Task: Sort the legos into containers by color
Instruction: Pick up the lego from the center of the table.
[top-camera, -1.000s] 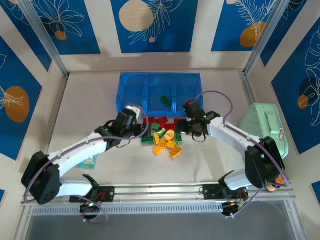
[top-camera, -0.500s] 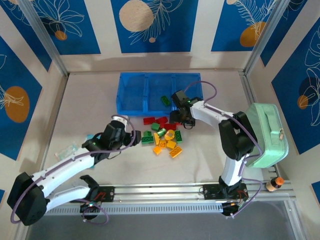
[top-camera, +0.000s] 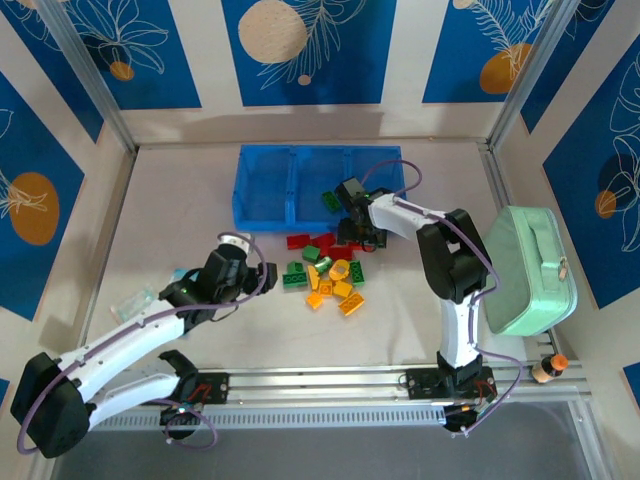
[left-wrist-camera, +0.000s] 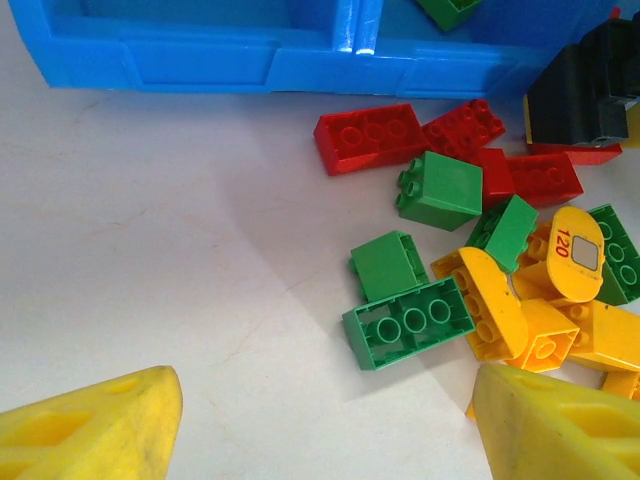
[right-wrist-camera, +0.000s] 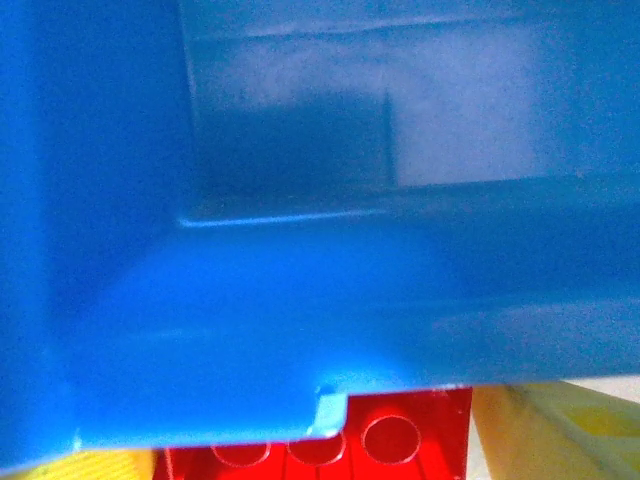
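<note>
i see blue containers (top-camera: 265, 190), long axis left-to-right, left gripper (left-wrist-camera: 330, 420) jaws wide, right gripper (top-camera: 361, 233) at the near wall, its jaws i cannot tell, legos (top-camera: 325, 270) heaped before that wall, one green brick (top-camera: 329, 201) in middle bin

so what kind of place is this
Likely a robot training cell, not a home: two arms bolted to a metal rail, patterned panel walls boxing in the table, and legos with containers staged for sorting.
</note>
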